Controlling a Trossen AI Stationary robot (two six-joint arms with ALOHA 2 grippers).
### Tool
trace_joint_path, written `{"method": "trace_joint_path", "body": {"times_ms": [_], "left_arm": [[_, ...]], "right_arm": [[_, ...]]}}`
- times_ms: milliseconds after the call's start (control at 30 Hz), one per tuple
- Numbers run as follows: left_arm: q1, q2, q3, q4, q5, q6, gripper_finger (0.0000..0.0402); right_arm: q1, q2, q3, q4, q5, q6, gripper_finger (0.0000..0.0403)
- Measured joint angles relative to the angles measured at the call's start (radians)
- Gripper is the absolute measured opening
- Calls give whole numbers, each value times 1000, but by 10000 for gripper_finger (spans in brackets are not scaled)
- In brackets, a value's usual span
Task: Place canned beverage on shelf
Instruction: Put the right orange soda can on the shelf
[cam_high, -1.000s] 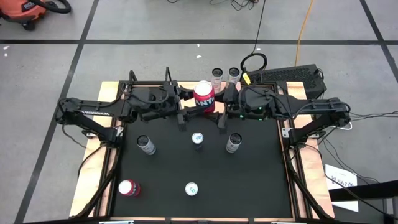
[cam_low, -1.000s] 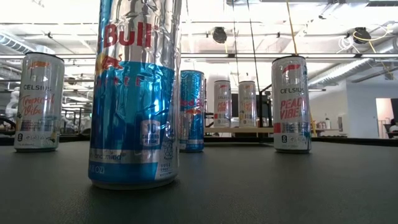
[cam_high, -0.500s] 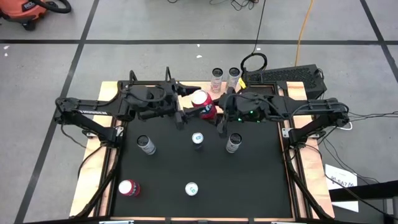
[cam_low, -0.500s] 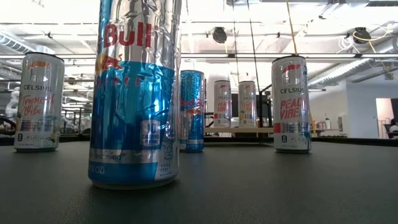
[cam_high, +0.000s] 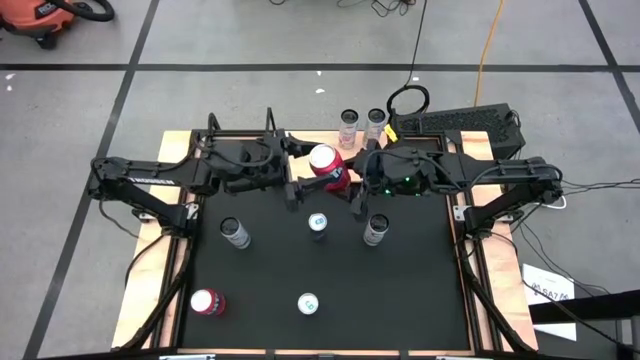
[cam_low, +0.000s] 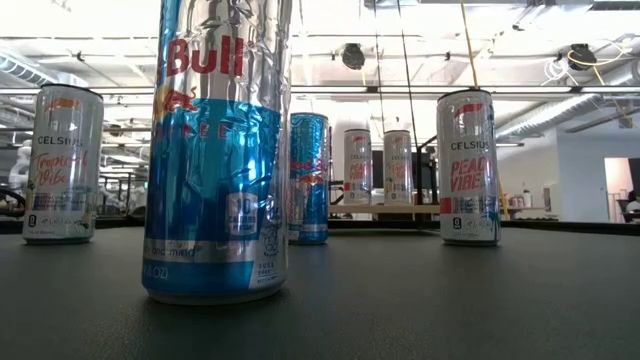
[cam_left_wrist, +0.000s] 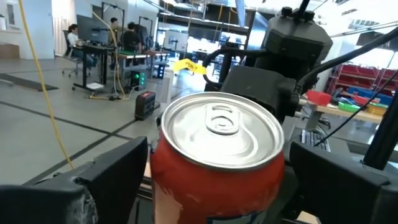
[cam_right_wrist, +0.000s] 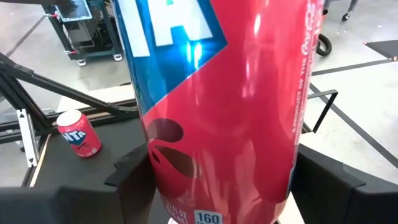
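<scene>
Red and leaning left, one Fanta can (cam_high: 324, 163) is seen at the black mat's (cam_high: 330, 290) far edge, on or just above the light-wood shelf (cam_high: 300, 150); which cannot be told. It is flanked closely by the left gripper (cam_left_wrist: 214, 186) and right gripper (cam_right_wrist: 224, 180), though a firm grip cannot be confirmed. Two slim cans (cam_high: 361, 121) are counted on the shelf, and five cans on the mat: four slim, one red (cam_high: 207, 302).

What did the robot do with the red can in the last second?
The red can tipped from upright to a leftward lean and shifted slightly away from the shelf at the mat's far edge. The left gripper and right gripper stayed on either side of it. The other cans did not move.
</scene>
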Motion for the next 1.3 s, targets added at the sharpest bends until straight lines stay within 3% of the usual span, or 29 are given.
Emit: {"method": "trace_joint_path", "body": {"times_ms": [333, 433, 567, 767, 933, 1167, 1300], "left_arm": [[34, 1, -1, 1, 10, -2, 265], [55, 2, -1, 4, 23, -7, 263], [101, 3, -3, -1, 2, 24, 263], [200, 2, -13, -38, -65, 113, 263], [302, 2, -121, -10, 2, 107, 263], [424, 74, -311, 230, 120, 117, 263], [469, 157, -356, 339, 170, 164, 263]], "right_arm": [[-2, 0, 2, -7, -17, 25, 294], [-3, 0, 2, -22, -8, 48, 322], [-3, -23, 2, -85, 91, 135, 361], [2, -111, 4, -225, 242, 234, 365], [1, -189, 3, -294, 280, 281, 355], [2, -215, 3, -348, 297, 329, 354], [1, -208, 3, -355, 299, 342, 354]]}}
